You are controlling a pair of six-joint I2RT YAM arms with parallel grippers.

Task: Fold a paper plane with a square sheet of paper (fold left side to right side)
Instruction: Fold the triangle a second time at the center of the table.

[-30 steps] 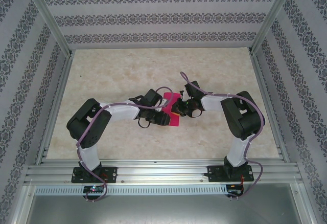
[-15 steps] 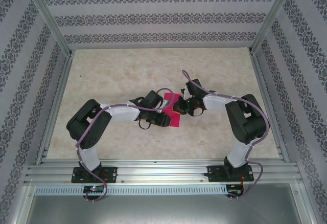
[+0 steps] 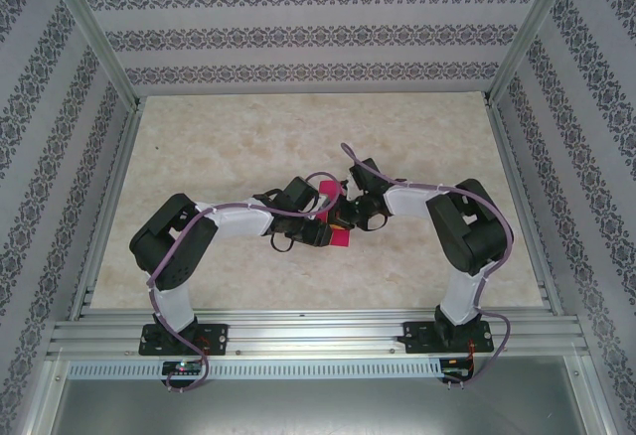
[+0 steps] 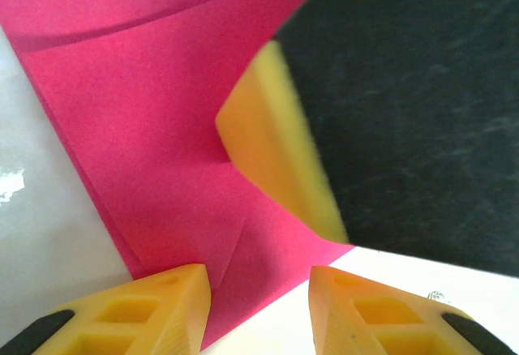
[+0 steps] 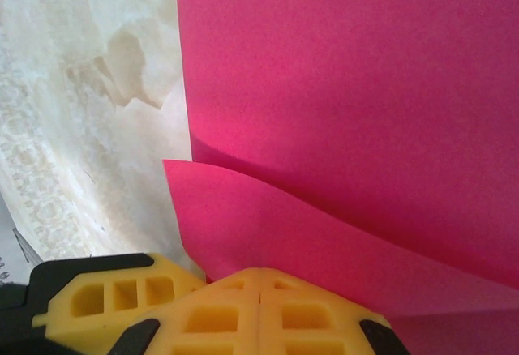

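- Left gripper (image 4: 259, 310), lower centre: jaws are seen released astride the square sheet of paper (image 3: 340, 240), lying mid-frame from above.
- Right gripper (image 5: 259, 294), lower edge: jaws are clenched beside the lifted flap (image 5: 268, 209); the crease is best pressed evenly, edges matched.

The square sheet of paper (image 3: 341, 240) is plain, bright magenta-pink and lies partly folded between the two tool tips; in the overhead view pink shows on both their far and near sides. From the left gripper (image 4: 259, 290), the paper spreads ahead and to the left of the parted fingers. It is creased (a soft fold line across the far part, a short sharp one just ahead of the fingers), and a pointed corner reaches back between them. Ahead of the right gripper (image 5: 258, 278) it shows two layers, the nearer flap bowed up off the one behind, its curved edge running down to the closed fingertips.
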